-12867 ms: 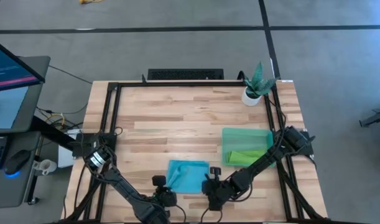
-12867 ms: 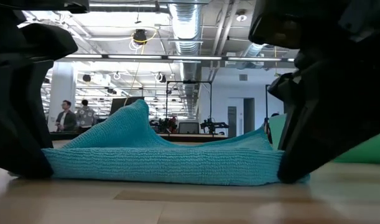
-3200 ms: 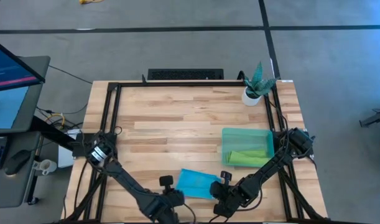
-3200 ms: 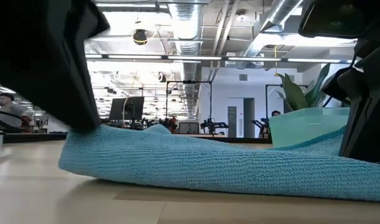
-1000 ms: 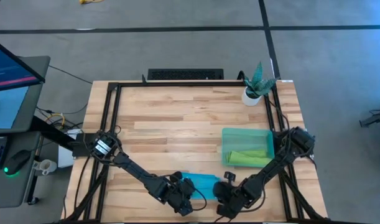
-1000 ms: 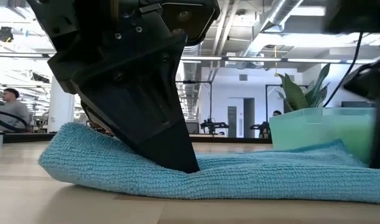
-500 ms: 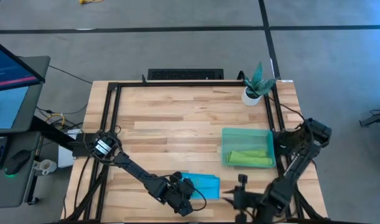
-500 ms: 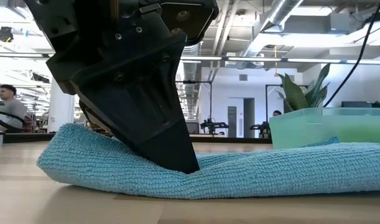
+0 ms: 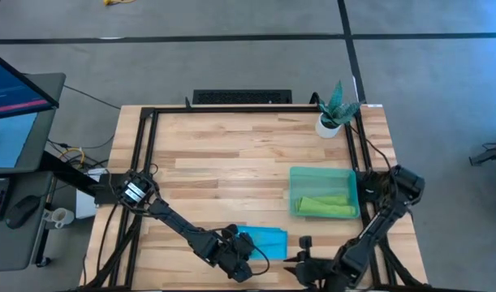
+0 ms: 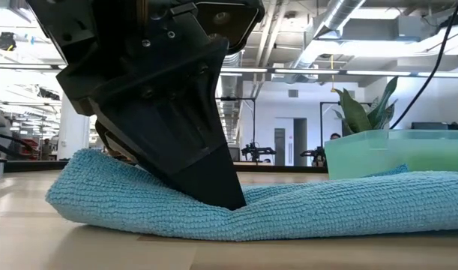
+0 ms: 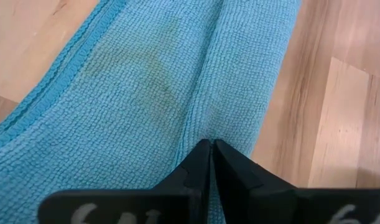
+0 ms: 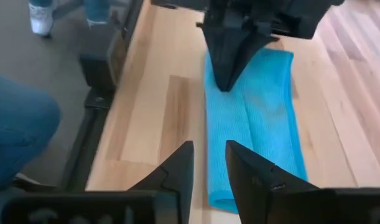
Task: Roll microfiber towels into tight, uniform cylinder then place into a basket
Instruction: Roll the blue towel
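1. Table: pale wooden planks inside a black frame. It carries everything listed below.
2. Left arm: reaches from the table's left edge toward the near edge. The left gripper stands tip-down on the blue towel, its fingers pressed together with no gap between them. Their joined tip pushes a dent into the cloth along a lengthwise crease. Whether any fold is pinched between them cannot be told.
3. Right arm: reaches from the table's right edge along the near edge. The right gripper hovers off the cloth, just beside the towel's end farthest from the left gripper. Its fingers are spread, with a clear gap and nothing between them.
4. Blue towel: turquoise, folded into a long narrow strip, lying flat directly under the left gripper's tip. The strip stretches from there toward the right gripper. It is not rolled into a cylinder and lies outside the basket.
5. Basket: shallow translucent green bin, well apart from both grippers, beyond the right gripper toward the table's far right part.
6. Green towel: lime, bunched along the basket's wall nearest the right gripper, inside the basket.
7. Plant pot: small, white, with a spiky green plant, beyond the basket, farthest from both grippers.
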You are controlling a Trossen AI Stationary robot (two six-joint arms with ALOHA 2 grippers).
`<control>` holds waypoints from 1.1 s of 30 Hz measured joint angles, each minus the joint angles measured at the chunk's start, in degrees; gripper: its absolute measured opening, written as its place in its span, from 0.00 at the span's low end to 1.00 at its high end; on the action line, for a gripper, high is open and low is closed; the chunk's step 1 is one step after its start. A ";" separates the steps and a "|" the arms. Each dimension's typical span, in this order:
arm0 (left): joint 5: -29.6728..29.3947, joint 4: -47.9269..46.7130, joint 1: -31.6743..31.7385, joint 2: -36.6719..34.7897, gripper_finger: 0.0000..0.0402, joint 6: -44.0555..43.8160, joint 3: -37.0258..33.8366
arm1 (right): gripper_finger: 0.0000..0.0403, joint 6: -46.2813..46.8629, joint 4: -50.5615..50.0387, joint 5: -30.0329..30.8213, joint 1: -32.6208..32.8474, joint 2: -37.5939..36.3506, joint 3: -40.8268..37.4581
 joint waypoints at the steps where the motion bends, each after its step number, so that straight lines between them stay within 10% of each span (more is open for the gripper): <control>1: -0.03 0.01 0.00 0.00 0.04 0.00 0.00 | 0.30 0.01 0.19 -0.06 -0.39 0.42 0.00; 16: -0.30 0.15 -0.04 0.00 0.04 0.02 0.04 | 0.59 0.07 -0.80 -11.11 -4.96 6.51 0.02; 33: -0.72 0.13 -0.04 0.00 0.04 0.06 0.04 | 0.54 6.71 -10.30 -23.41 -9.34 6.59 5.43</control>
